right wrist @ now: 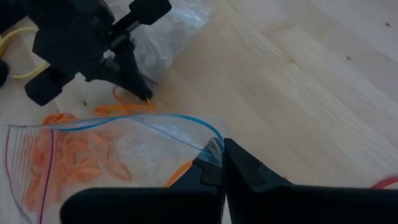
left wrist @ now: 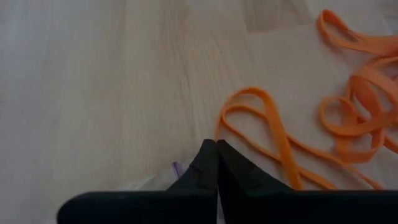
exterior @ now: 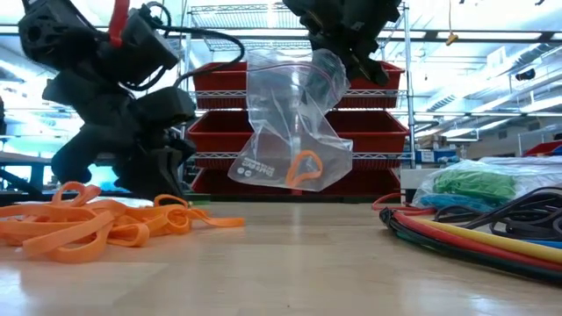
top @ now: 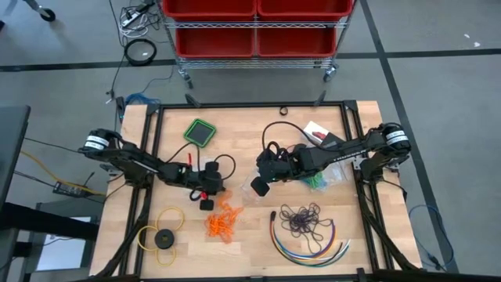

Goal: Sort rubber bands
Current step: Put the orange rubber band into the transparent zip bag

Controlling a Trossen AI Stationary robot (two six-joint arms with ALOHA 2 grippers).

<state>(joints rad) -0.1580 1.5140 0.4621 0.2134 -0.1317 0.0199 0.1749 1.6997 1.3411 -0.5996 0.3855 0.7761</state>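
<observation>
A heap of orange rubber bands [top: 221, 221] lies on the wooden table in front of the left arm. My left gripper [left wrist: 216, 144] is shut, its tips down at one orange band [left wrist: 252, 99] at the heap's edge. My right gripper [right wrist: 222, 149] is shut on a clear zip bag [exterior: 290, 132] that hangs over the table's middle with one orange band inside. Dark purple bands [top: 301, 219] lie loose toward the near right. Green bands [exterior: 474, 183] sit in a clear bag under the right arm. My left gripper comes slanting down from the table's left, and its fingertips meet the near end of one orange band's loop [left wrist: 219, 132]. The loop's strand runs in between the tips. The remainder of the band lies flat on the table. My right gripper pinches the zip bag's open top edge [right wrist: 208, 144] between its two fingers, slanting down from the right. It holds one side of the mouth. The bag hangs below the fingers, clear of the table, its mouth gaping.
Another clear bag [right wrist: 174, 25] lies on the table beneath the left arm. Long multicoloured cables [top: 309, 244] curve along the near right edge. A yellow ring with a black disc [top: 160, 235] sits at the near left, a green square pad [top: 200, 131] at the far left.
</observation>
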